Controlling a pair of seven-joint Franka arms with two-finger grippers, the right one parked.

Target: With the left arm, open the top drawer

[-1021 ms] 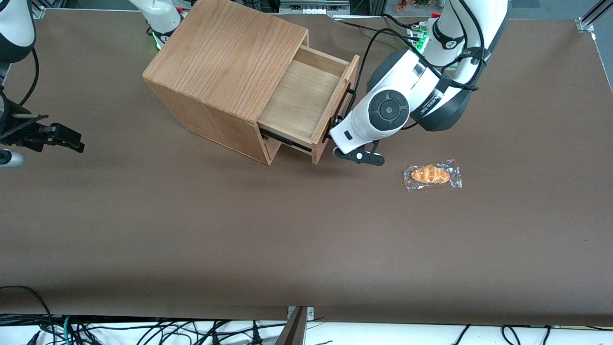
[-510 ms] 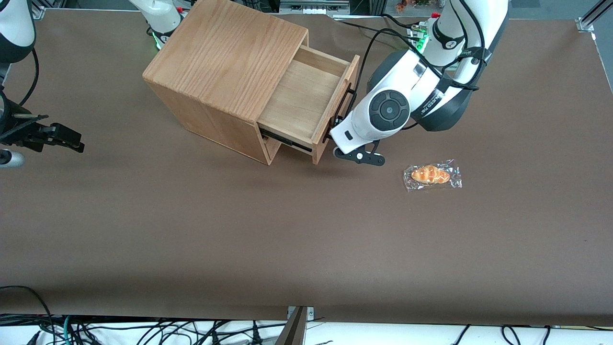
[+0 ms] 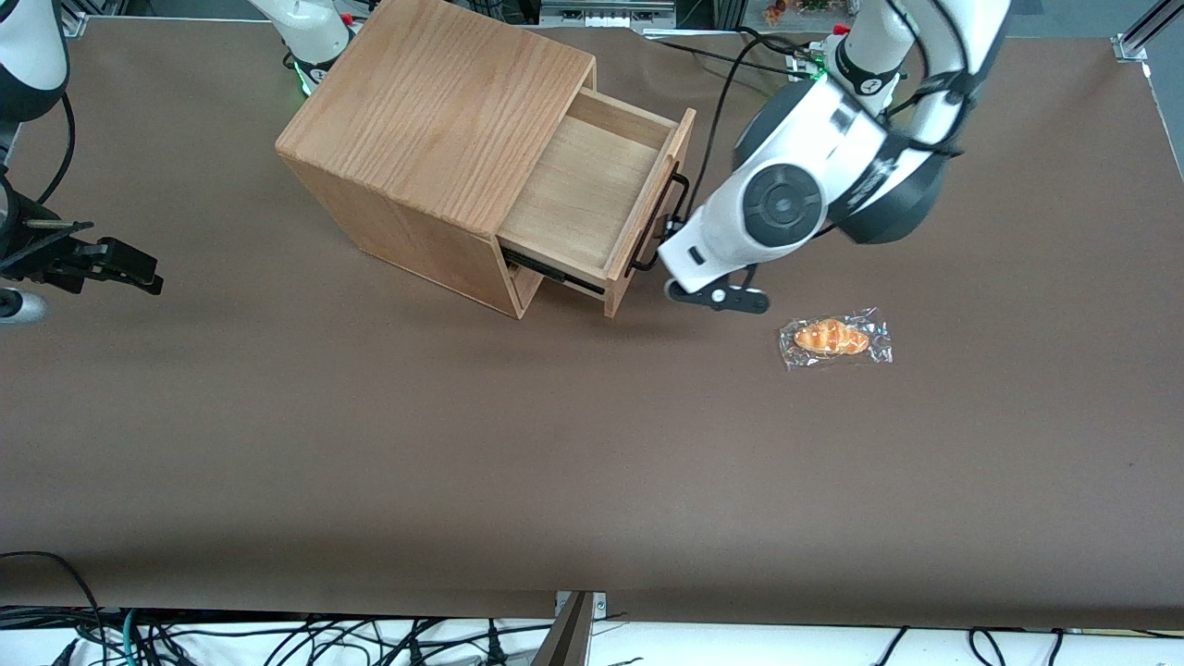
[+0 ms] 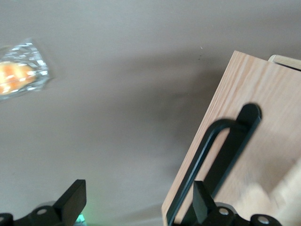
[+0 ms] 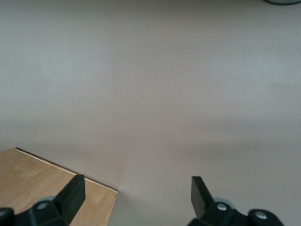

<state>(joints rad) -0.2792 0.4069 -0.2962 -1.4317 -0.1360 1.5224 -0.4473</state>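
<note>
Front view: jaws (image 3: 668, 242) beside top drawer (image 3: 592, 199) handle, spread wide, largely hidden.

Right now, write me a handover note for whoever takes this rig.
Left arm's hand: open, off the black bar handle, hanging just in front of the drawer front.
Top drawer: pulled well out of the oak box, pale interior showing and holding nothing.
Done: drawer open, handle released.
Left: back the arm clear. A wrapped bun lies on the table near the hand.
</note>
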